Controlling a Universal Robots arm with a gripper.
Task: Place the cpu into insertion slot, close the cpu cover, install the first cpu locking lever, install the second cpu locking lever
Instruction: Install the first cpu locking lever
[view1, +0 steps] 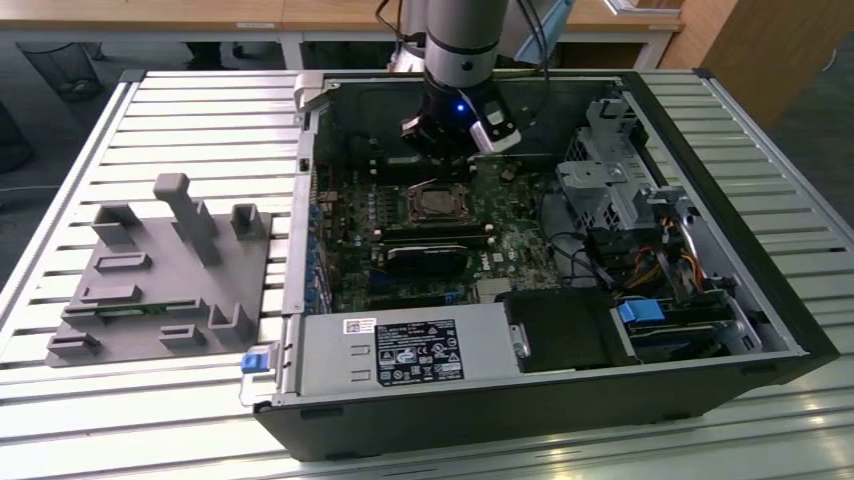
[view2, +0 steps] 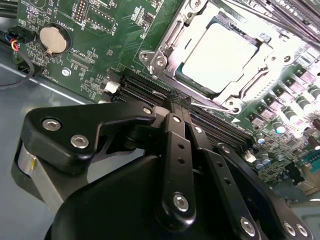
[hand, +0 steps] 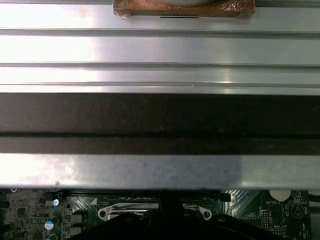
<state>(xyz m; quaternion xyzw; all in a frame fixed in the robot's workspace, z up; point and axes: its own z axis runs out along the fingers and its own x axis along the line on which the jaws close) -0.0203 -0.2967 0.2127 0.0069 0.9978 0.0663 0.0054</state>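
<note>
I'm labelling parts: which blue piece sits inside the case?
The blue clip at the exterior view's right, within the walls of the case. The other, a blue tab, sticks out from the case's outer corner at the left.

Pale cpu (view2: 220, 57) seated in insertion slot (view2: 176, 70); cpu cover (view2: 260, 80) seemingly closed.

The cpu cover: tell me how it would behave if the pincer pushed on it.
The cpu cover looks like thin sheet metal, so it is probably light and slightly springy. Its bare, shiny surface may let the pincer slip. It lies flat around the cpu, so it seems unlikely to tip or roll.
</note>
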